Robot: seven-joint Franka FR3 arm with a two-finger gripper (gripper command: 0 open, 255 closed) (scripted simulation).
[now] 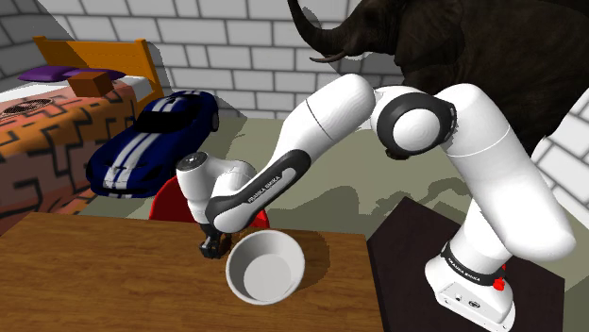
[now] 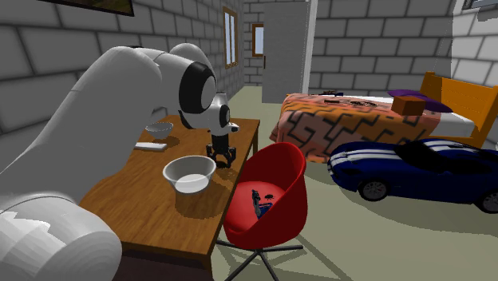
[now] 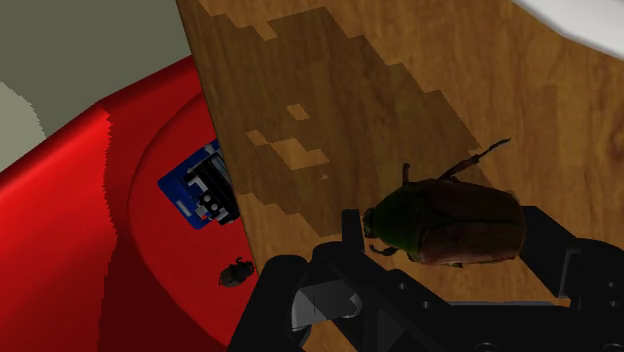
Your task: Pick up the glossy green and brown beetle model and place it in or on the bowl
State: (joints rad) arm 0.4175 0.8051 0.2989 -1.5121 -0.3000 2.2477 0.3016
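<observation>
A beetle model (image 3: pixel 455 222) with a glossy green front and brown wing cases lies on the wooden table (image 3: pixel 330 90) close to its edge. My black gripper (image 3: pixel 445 242) is shut on the beetle, one finger at its head end and one at its rear. In the shoulder view the gripper (image 1: pixel 213 245) is down at the tabletop just left of the white bowl (image 1: pixel 264 269). In the second exterior view the gripper (image 2: pixel 220 156) stands beyond the bowl (image 2: pixel 189 173), near the table's chair-side edge. The bowl's rim (image 3: pixel 590 20) is a short way off from the beetle.
A red tub chair (image 2: pixel 267 199) stands right against the table edge, with a blue boxy item (image 3: pixel 205 190) and a small dark object (image 3: pixel 235 272) on its seat. A second bowl (image 2: pixel 160 128) and a flat white thing (image 2: pixel 150 146) lie farther along the table. A blue car model (image 1: pixel 156 137) sits on the floor.
</observation>
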